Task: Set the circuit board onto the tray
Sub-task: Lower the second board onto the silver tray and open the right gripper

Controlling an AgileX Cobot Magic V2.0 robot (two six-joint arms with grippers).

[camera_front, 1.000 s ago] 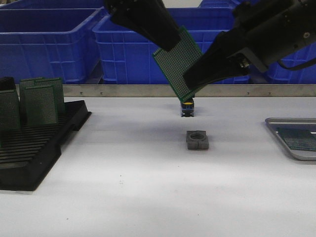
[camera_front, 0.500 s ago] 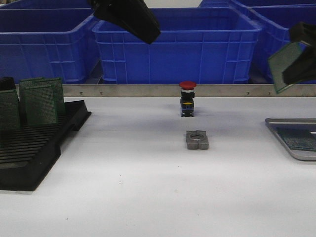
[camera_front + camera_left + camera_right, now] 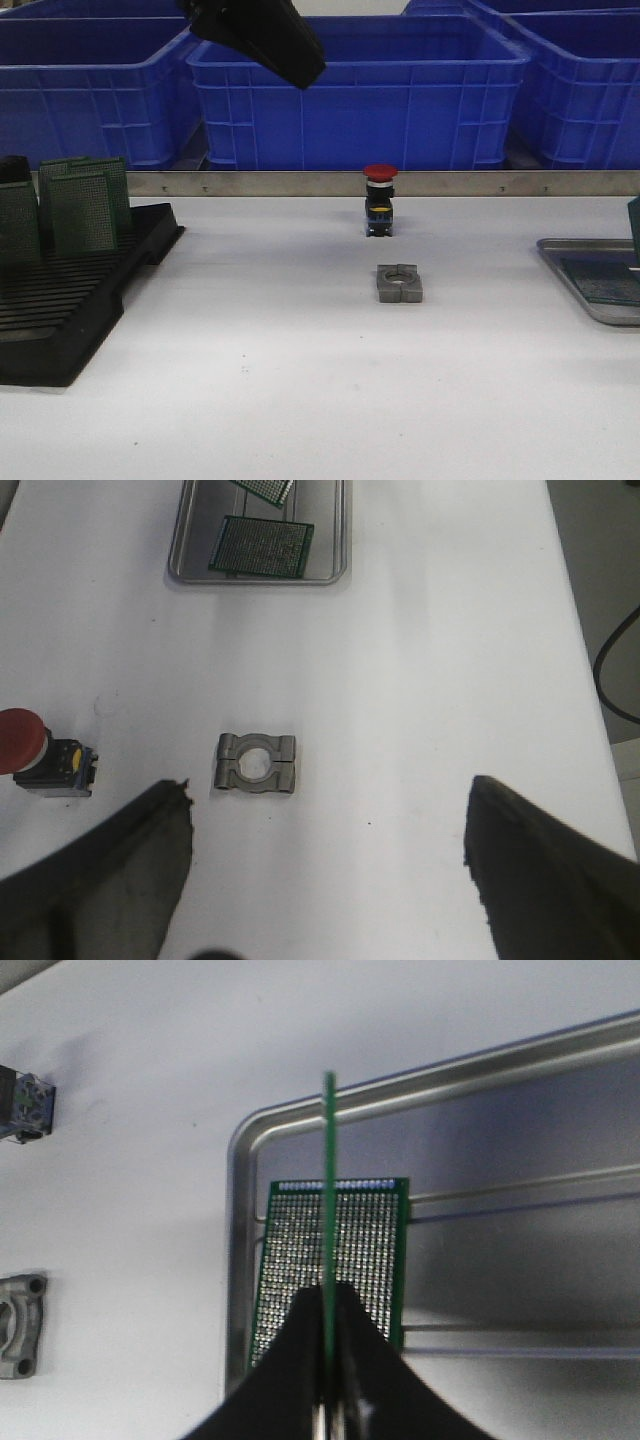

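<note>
My right gripper (image 3: 329, 1295) is shut on a green circuit board (image 3: 329, 1160), held edge-on just above the silver-grey tray (image 3: 242, 1170). A second green board (image 3: 375, 1250) lies flat in the tray under it. In the front view the tray (image 3: 575, 275) sits at the right edge with only a sliver of the held board (image 3: 634, 222) showing above it; the right gripper itself is out of frame there. My left gripper (image 3: 258, 35) hangs high over the table's middle, open and empty. In its wrist view (image 3: 325, 820) the tray (image 3: 180, 550) lies far off.
A grey metal clamp block (image 3: 400, 283) lies mid-table, with a red push-button switch (image 3: 380, 200) behind it. A black slotted rack (image 3: 70, 300) holding several upright boards stands at the left. Blue bins (image 3: 360, 90) line the back beyond a metal rail.
The right gripper has carried the board from the table's middle to the right and down over the tray. The left gripper let go of it, drew back up-left, then stayed still.
</note>
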